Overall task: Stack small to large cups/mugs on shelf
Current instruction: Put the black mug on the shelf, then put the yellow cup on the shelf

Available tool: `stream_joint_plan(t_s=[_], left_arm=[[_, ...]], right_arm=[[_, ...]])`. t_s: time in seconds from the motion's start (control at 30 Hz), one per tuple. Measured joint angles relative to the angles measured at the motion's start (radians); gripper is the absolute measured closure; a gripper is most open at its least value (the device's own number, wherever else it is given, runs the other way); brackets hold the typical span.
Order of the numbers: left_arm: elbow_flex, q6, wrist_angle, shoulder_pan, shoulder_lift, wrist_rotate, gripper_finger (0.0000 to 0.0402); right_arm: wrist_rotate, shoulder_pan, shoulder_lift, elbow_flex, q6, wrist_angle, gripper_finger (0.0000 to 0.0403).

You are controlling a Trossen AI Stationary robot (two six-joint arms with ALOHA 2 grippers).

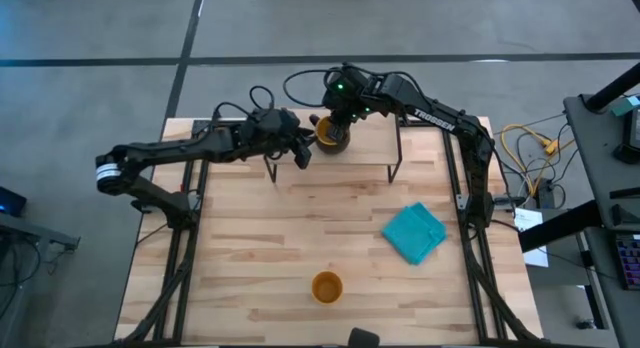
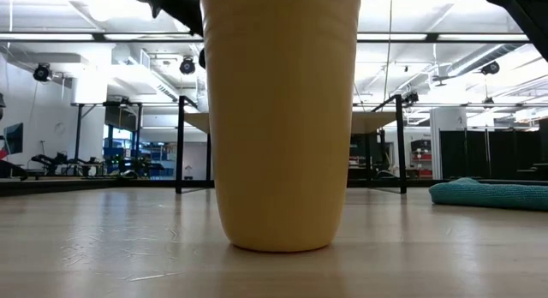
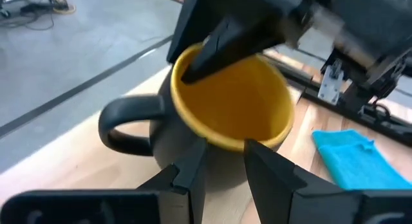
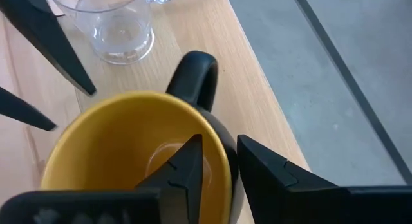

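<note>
The dark mug with a yellow-orange inside is over the light-wood shelf at the table's far side. My right gripper is shut on its rim. My left gripper is open, level with the mug's dark outer wall, its tips pointing at it from the left. The small clear cup stands on its base on the shelf just left of the mug. The handleless yellow-orange cup stands upright on the tabletop near the near edge and fills the low view. My right gripper pinches the mug's rim beside the handle, one finger inside the mug and one outside, coming from above and pointing down. The mug stays upright; whether its base rests on the shelf is hidden. My left gripper's fingertips are close to the mug's wall; I cannot tell whether they touch it.
A teal cloth lies on the tabletop right of centre, also in the low view. The shelf's thin black legs stand on the table's far part. Bare wood lies between the shelf and the yellow-orange cup.
</note>
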Motion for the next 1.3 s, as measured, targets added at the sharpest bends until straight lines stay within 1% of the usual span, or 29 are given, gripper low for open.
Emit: stream_joint_plan(t_s=[1.0,1.13,1.3], left_arm=[[0.006,0.009,-0.005,0.02,-0.008,-0.002,0.0313],[0.006,0.009,-0.004,0.029,-0.019,-0.002,0.0313],[0.006,0.009,-0.005,0.037,-0.024,-0.002,0.0313]], right_arm=[[0.01,-0.026,0.001,-0.027,-0.01,-0.006,0.0316],[0.01,-0.026,0.002,-0.004,-0.031,-0.005,0.0316],[0.012,-0.026,0.002,0.067,-0.043,-0.01,0.0316]])
